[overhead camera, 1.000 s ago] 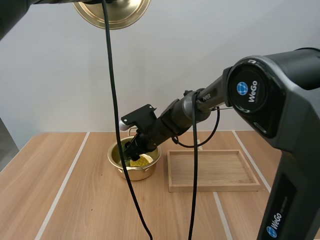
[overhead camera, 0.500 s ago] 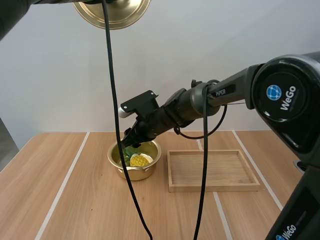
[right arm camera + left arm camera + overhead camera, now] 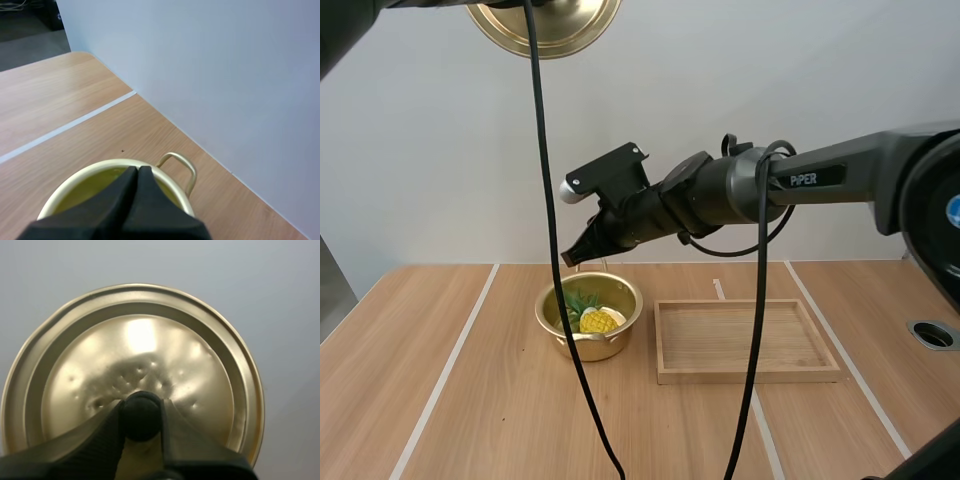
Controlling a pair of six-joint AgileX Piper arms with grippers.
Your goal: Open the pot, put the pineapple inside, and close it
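1. R pincer (image 3: 574,250) rises clear of pot (image 3: 582,347), pressed together; pineapple (image 3: 599,320) lies inside.
2. L pincer (image 3: 141,413) clamps lid (image 3: 200,365) knob (image 3: 141,406), held high.
3. Step now: withdrawing R pincer. Next, lower lid onto pot, centred.

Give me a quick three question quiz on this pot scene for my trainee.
1. True or false: the pineapple lies inside the pot.
2. Fill in: the right gripper, above the pot, has its fingers ___.
3. What does the left gripper pinch? A the lid's knob, B a pot handle, C the wooden tray.
Key: 1 true; 2 shut; 3 A.
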